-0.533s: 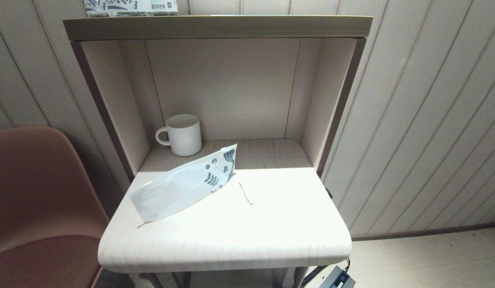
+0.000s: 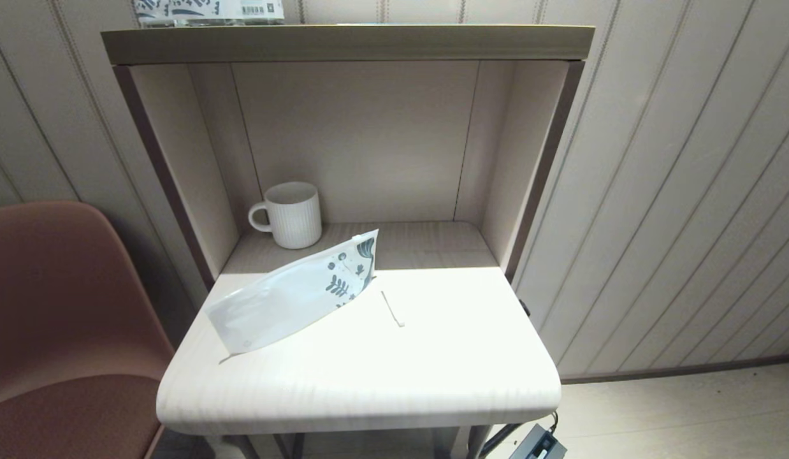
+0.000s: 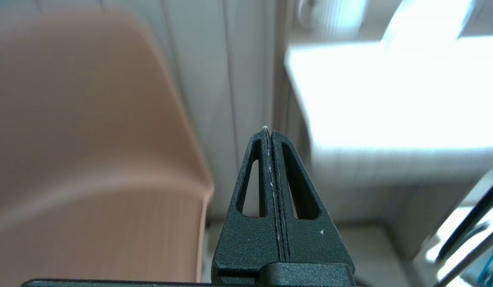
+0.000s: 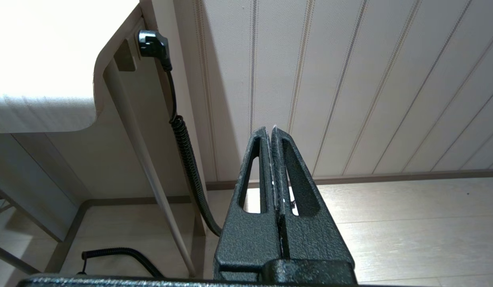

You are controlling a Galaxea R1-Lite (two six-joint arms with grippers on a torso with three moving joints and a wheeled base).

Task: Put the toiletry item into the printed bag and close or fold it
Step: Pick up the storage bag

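The printed bag point(image 2: 299, 296) lies slanted on the white table point(image 2: 369, 376), its leaf-printed end raised toward the back and its plain end toward the front left. The toiletry item point(image 2: 392, 308), a thin white stick, lies on the tabletop just right of the bag. Neither arm shows in the head view. My left gripper point(image 3: 269, 131) is shut and empty, low beside the chair, left of the table. My right gripper point(image 4: 270, 129) is shut and empty too, beside the table's right edge, facing the panelled wall.
A white ribbed mug point(image 2: 292, 214) stands in the shelf alcove behind the bag. A printed package with a barcode point(image 2: 206, 9) sits on the shelf top. A brown chair point(image 2: 57, 319) stands left of the table. A black coiled cable point(image 4: 186, 151) hangs by the table's right leg.
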